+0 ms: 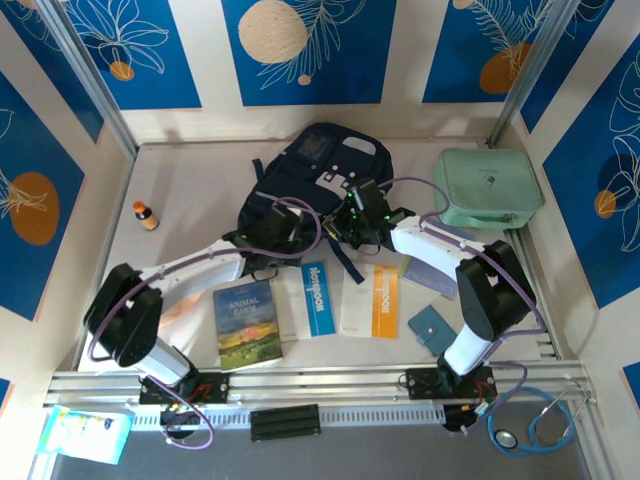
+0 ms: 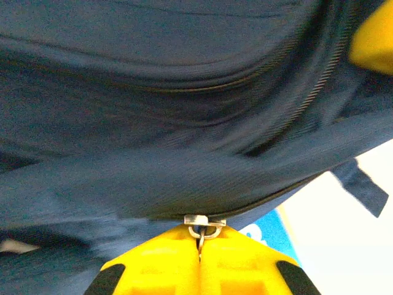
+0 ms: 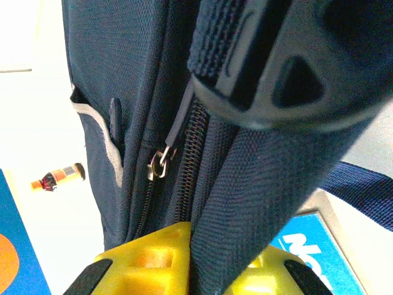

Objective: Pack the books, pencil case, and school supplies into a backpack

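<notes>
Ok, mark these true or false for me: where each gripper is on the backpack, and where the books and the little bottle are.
1. The left gripper is shut on the zipper pull of the backpack. True.
2. The books are inside the backpack. False: all three lie on the table.
3. The right gripper pinches backpack fabric. True.
4. The bottle is right of the backpack. False: it is to its left.
</notes>
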### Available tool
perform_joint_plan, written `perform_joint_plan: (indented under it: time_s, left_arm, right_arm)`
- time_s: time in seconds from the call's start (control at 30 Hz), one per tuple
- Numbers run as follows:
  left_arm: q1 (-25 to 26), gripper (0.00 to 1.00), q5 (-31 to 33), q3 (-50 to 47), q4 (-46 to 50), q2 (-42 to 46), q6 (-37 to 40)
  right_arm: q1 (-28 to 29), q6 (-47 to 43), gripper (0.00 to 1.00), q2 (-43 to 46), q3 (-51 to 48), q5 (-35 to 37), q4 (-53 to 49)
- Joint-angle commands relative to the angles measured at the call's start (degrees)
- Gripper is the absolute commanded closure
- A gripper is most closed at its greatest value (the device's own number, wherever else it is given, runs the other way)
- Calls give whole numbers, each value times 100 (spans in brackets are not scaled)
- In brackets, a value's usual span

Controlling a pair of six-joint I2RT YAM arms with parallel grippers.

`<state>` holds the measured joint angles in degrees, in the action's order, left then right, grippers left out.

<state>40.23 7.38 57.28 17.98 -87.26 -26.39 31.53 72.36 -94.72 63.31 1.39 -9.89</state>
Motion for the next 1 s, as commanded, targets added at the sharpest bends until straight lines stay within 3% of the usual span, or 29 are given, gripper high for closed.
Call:
perform_joint_plan:
  time_s: [0.0,0.23,0.37,0.53,0.83,0.97]
  left_arm:
    - [-293,100,102,-226,700,312,314]
    - [-1140,100,-200,-482,1154,430,529]
    - [-1176,100,-252,-509,1133,740,785]
    - [-1114,100,-1050,-414,998,741,847]
    - [-448,100,-1658,176,403,-80,338]
    - [-177,100,-1938,824,475,-555,140]
  right_arm:
    - [-102,-205,87,136,59,124,240]
    - [-255,-512,87,-14,125,77,262]
    - [-433,-817,87,-182,381,-319,-15]
    - [-640,-1106,87,-284,481,-687,-189]
    - [-1106,-1378,61,-437,362,-728,-443]
    - [-1291,-1199,50,18,118,-631,-695]
